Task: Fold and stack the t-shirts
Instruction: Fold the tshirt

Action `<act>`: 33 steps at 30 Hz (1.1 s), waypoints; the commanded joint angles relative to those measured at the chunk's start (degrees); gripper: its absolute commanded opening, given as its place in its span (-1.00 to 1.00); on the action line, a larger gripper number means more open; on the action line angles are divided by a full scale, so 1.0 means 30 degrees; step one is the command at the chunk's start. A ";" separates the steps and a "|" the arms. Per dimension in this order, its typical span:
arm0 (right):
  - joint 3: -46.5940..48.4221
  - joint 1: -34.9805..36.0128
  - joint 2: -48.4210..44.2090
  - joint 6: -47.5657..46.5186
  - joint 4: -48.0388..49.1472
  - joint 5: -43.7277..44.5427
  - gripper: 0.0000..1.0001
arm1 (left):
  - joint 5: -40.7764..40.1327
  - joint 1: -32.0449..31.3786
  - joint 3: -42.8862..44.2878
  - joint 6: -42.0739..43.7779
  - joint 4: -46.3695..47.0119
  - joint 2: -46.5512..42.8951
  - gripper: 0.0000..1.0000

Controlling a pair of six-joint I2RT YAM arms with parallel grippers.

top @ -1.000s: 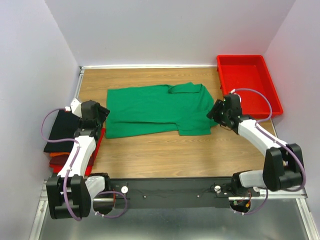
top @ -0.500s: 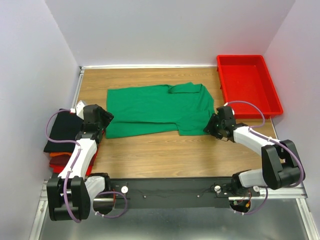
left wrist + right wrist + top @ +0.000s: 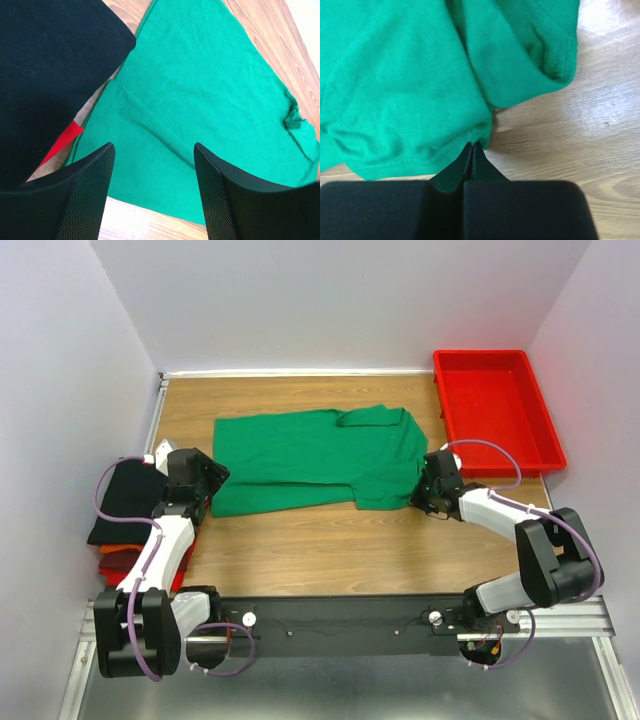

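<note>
The bright green t-shirt (image 3: pixel 310 460) lies spread flat on the wooden table, sleeve end to the right. My right gripper (image 3: pixel 421 497) sits at its near right corner. In the right wrist view the gripper (image 3: pixel 472 145) is shut, its tips pinching the puckered hem of the green t-shirt (image 3: pixel 395 75). My left gripper (image 3: pixel 209 486) hovers open over the shirt's near left corner; in the left wrist view the gripper (image 3: pixel 153 150) has green t-shirt (image 3: pixel 200 100) between its wide fingers (image 3: pixel 87 190). A folded black t-shirt (image 3: pixel 122 502) tops the stack at far left, with red cloth (image 3: pixel 61 142) under it.
A rigid red plastic tray (image 3: pixel 497 410) stands at the back right corner of the table. Orange and red folded cloth (image 3: pixel 112 562) shows under the black one, beside the left arm. White walls enclose the table on three sides.
My right gripper moved down and left onto the shirt's near right corner and closed on the hem. The left gripper shifted slightly right toward the shirt's left corner, still open.
</note>
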 commanded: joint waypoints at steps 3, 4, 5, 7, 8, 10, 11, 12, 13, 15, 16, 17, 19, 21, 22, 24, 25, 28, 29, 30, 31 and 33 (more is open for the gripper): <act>0.2582 0.0087 -0.0913 -0.0205 -0.1332 -0.0046 -0.99 | 0.0192 -0.0081 0.0238 0.0518 0.0387 0.0111 0.43; 0.2993 0.0087 -0.0855 -0.0263 -0.1363 -0.0105 -0.99 | 0.0220 -0.0110 0.0267 0.0547 0.0445 0.0111 0.43; 0.3867 0.0087 -0.0738 -0.0321 -0.1363 -0.0106 -0.99 | 0.0250 -0.0110 0.0238 0.0576 0.0417 0.0227 0.43; 0.4751 0.0087 0.0080 -0.0409 -0.1392 -0.0106 -0.99 | 0.0338 -0.0081 0.0208 0.0518 0.0475 0.0316 0.43; 0.5799 0.0087 0.0402 -0.0468 -0.1392 -0.0077 -0.99 | 0.0338 -0.0081 0.0179 0.0518 0.0504 0.0345 0.43; 0.7351 0.0087 0.1628 -0.0555 -0.1392 0.0040 -0.99 | 0.0309 -0.0081 0.0121 0.0576 0.0592 0.0404 0.42; 0.7362 0.0087 0.2187 -0.0556 -0.1392 0.0041 -0.99 | 0.0309 -0.0081 0.0121 0.0576 0.0621 0.0433 0.42; 0.8436 0.0087 0.2686 -0.0730 -0.1363 0.0099 -0.99 | 0.0280 -0.0081 0.0121 0.0576 0.0622 0.0463 0.42; 0.8968 0.0087 0.3648 -0.0790 -0.1392 -0.0017 -0.99 | 0.0250 -0.0110 0.0092 0.0605 0.0622 0.0492 0.42; 0.9848 0.0087 0.4299 -0.0908 -0.1393 -0.0106 -0.99 | 0.0221 -0.0110 0.0062 0.0664 0.0651 0.0521 0.42; 1.0520 0.0087 0.4679 -0.0879 -0.1363 -0.0077 -0.99 | 0.0192 -0.0081 0.0004 0.0693 0.0622 0.0550 0.41; 1.1020 0.0058 0.5437 -0.0966 -0.1392 0.0126 -0.99 | 0.0162 -0.0110 0.0003 0.0723 0.0651 0.0551 0.41; 1.2218 0.0058 0.6290 -0.1054 -0.1363 0.0100 -0.99 | 0.0162 -0.0110 -0.0055 0.0664 0.0680 0.0580 0.41; 1.2896 0.0058 0.7404 -0.1084 -0.1392 0.0012 -0.99 | 0.0191 -0.0110 -0.0172 0.0693 0.0797 0.0609 0.41; 1.3538 0.0058 0.7727 -0.1084 -0.1392 0.0011 -0.99 | 0.0191 -0.0081 -0.0201 0.0665 0.0797 0.0638 0.41; 1.4069 0.0058 0.8548 -0.1025 -0.1363 0.0011 -0.99 | 0.0221 -0.0139 -0.0260 0.0693 0.0827 0.0668 0.41; 1.4274 0.0029 0.8782 -0.0996 -0.1363 0.0040 -0.99 | 0.0221 -0.0140 -0.0318 0.0694 0.0827 0.0697 0.41; 1.5036 0.0028 0.9543 -0.0996 -0.1363 0.0245 -0.99 | 0.0191 -0.0139 -0.0377 0.0664 0.0798 0.0639 0.41; 1.5357 0.0029 0.9720 -0.0996 -0.1392 0.0275 -0.99 | 0.0191 -0.0111 -0.0406 0.0693 0.0827 0.0581 0.41; 1.5476 0.0000 0.9925 -0.0996 -0.1392 0.0217 -0.99 | 0.0191 -0.0110 -0.0436 0.0723 0.0827 0.0609 0.41; 1.5623 -0.0001 1.0188 -0.0996 -0.1392 0.0187 -0.99 | 0.0162 -0.0110 -0.0407 0.0752 0.0827 0.0580 0.41; 1.5857 -0.0001 1.0395 -0.0966 -0.1392 0.0158 -0.99 | 0.0162 -0.0110 -0.0407 0.0752 0.0827 0.0580 0.41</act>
